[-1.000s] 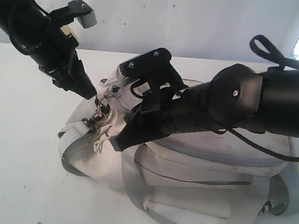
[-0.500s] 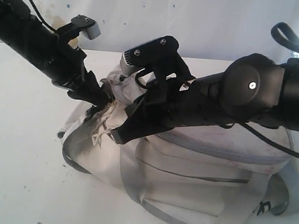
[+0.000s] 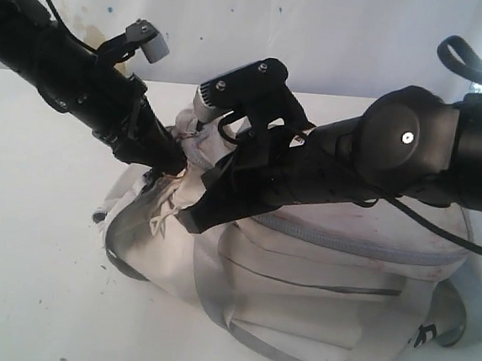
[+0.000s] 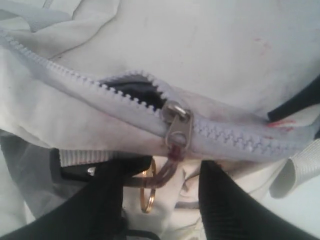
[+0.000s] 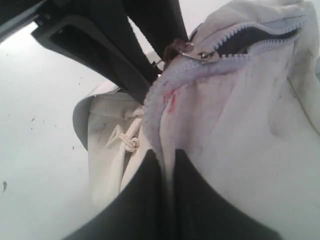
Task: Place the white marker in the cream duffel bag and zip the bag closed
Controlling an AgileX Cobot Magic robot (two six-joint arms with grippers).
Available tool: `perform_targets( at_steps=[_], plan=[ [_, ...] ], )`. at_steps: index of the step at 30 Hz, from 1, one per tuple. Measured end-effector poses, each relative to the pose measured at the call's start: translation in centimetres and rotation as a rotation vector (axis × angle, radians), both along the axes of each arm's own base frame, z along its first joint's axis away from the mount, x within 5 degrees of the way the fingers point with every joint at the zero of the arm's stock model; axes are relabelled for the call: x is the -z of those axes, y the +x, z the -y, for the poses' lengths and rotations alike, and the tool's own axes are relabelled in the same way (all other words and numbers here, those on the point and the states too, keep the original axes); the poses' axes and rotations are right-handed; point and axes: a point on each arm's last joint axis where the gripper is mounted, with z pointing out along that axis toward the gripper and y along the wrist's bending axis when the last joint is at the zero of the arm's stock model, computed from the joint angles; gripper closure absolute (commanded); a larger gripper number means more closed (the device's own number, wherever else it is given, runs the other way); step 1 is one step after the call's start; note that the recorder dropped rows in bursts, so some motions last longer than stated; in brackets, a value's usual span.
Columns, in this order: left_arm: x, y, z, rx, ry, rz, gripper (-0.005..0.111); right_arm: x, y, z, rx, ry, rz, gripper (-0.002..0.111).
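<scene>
**Exterior view:** The cream duffel bag (image 3: 317, 272) lies on the white tabletop (image 3: 33, 238). It spreads from the centre of the picture out toward 4 o'clock, with one bunched end raised near the centre. The left arm enters from 10 o'clock, and the left end effector (image 3: 171, 159) is at that bunched end, where fabric hides how its jaws stand. The right arm reaches in from 3 o'clock over the top of the bag. The right end effector (image 3: 194, 217) sits just at 4 o'clock of the left one, against the cloth.

**Left wrist view:** A grey zipper (image 4: 235, 142) crosses the cream fabric. It is meshed on one side of the slider (image 4: 177, 131) and parted on the other over a dark gap (image 4: 132, 92). The pull hangs into the space between the two black fingers (image 4: 100, 200), and a gold ring (image 4: 147, 194) lies just beside one of them. The fingers stand apart, wider than the pull, and are not clamped on it.

**Right wrist view:** This end effector's fingers are nearly together, with a fold of the bag pinched in the thin slit between them. A red stain (image 5: 170, 102) marks the cloth beside the zipper. A knotted white cord (image 5: 131, 140) hangs nearby.
</scene>
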Motion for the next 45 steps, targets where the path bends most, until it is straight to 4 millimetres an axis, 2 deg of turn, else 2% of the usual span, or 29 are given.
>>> perform_targets(
  at_steps=[5,13,16,19,21,22,28,31,34,37,40,45],
  plan=[
    [-0.1,0.0,0.3,0.010,-0.039,-0.001,0.057,0.0,0.0,0.0,0.000,0.000,0.000,0.108],
    [1.1,-0.1,0.6,0.051,-0.059,-0.078,0.061,0.0,0.0,0.0,-0.001,-0.001,0.001,0.108],
    [1.8,0.4,0.7,0.014,-0.065,-0.074,0.071,0.0,0.0,0.0,0.009,0.006,-0.008,0.108],
    [2.1,0.6,1.0,-0.001,-0.103,-0.093,0.088,0.0,0.0,0.0,0.010,0.007,-0.014,0.108],
    [2.2,0.5,1.1,0.014,-0.117,-0.109,0.105,0.1,-0.1,0.0,0.003,-0.001,-0.015,0.108],
    [2.2,0.3,1.1,0.030,-0.120,-0.119,0.106,0.1,-0.1,0.0,-0.002,-0.007,-0.017,0.108],
    [1.8,0.1,0.1,0.094,-0.112,-0.154,0.107,0.2,-0.2,0.1,-0.026,-0.038,-0.007,0.108],
    [1.2,0.7,-2.1,0.026,-0.094,-0.169,0.107,1.0,-0.5,0.4,-0.024,-0.054,-0.018,0.108],
    [0.5,1.0,-3.3,-0.056,-0.113,-0.203,0.107,1.2,-0.6,0.5,-0.023,-0.059,-0.023,0.108],
    [-0.3,1.1,-3.0,-0.109,-0.195,-0.237,0.107,1.3,-0.6,0.5,-0.025,-0.062,-0.028,0.108],
    [-1.0,1.3,-2.5,-0.164,-0.290,-0.285,0.107,2.4,-0.4,0.3,-0.031,-0.088,-0.062,0.108],
    [-1.4,1.5,-2.3,-0.201,-0.351,-0.323,0.107,2.6,-0.4,0.3,-0.035,-0.094,-0.073,0.108]
  ],
)
